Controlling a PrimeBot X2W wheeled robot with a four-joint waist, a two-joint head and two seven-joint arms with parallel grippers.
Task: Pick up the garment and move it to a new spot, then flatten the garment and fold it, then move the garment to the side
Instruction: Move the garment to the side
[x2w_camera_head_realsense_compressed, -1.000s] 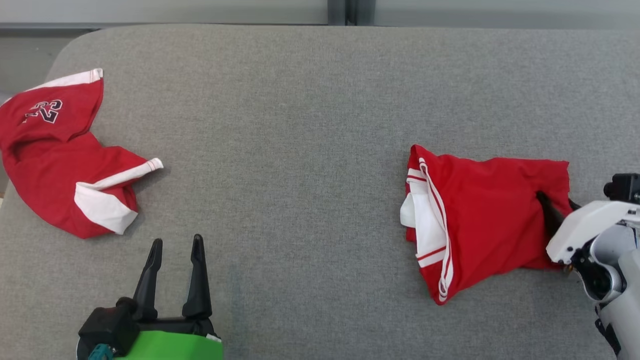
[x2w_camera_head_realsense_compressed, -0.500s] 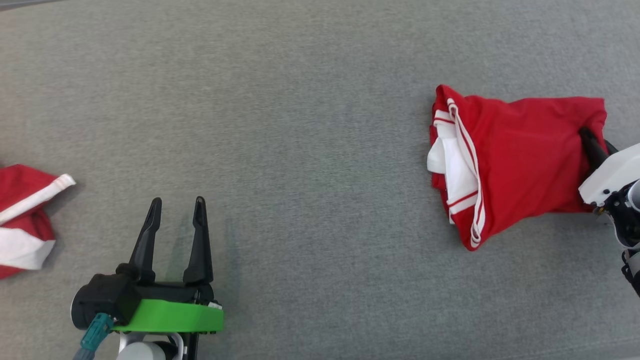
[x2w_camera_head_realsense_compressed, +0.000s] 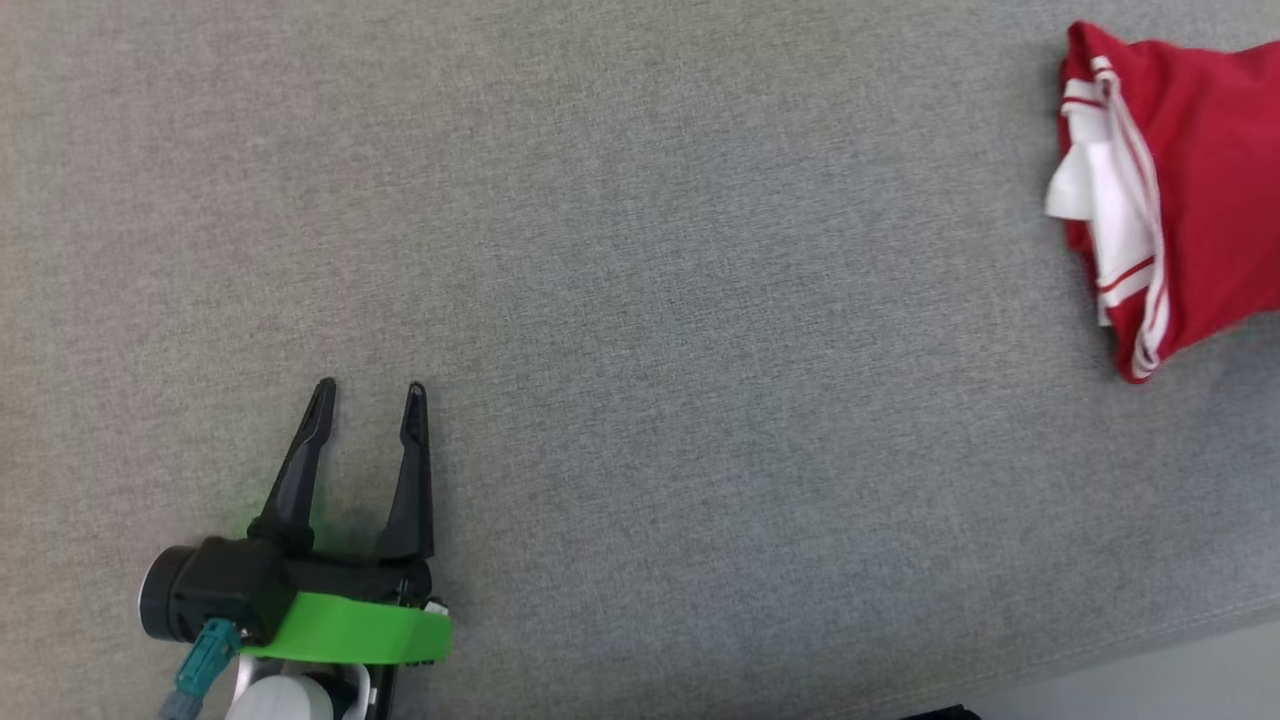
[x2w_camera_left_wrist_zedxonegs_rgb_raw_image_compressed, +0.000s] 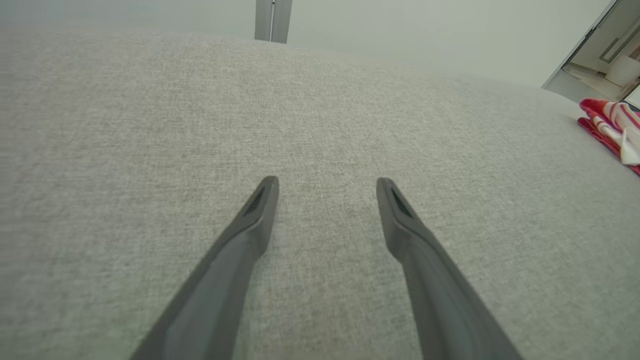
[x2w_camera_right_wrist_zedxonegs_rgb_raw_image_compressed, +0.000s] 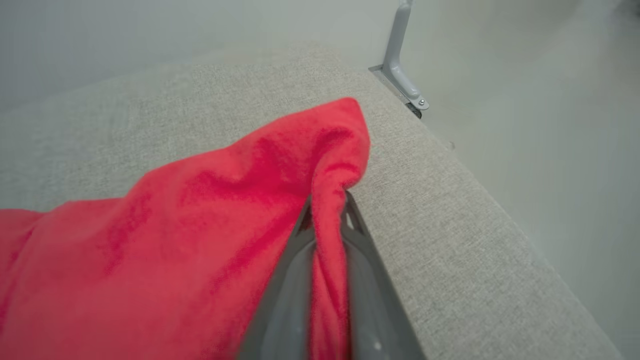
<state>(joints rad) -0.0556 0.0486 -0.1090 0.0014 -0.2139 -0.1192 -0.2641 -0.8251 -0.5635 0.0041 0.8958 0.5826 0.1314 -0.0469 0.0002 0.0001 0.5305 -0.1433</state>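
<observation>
Head view: left jaws apart, empty; red garment (x2w_camera_head_realsense_compressed: 1200, 160) well off to their right on the grey surface (x2w_camera_head_realsense_compressed: 640, 300). Left wrist view: same. Right wrist view: right jaws clamped on a thin garment fold near the surface edge; dragging could likely pull it free.

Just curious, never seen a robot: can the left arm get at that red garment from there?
Probably not without a long reach. The left tool sits open far from the red garment, with bare grey surface between; the right tool grips it.
</observation>
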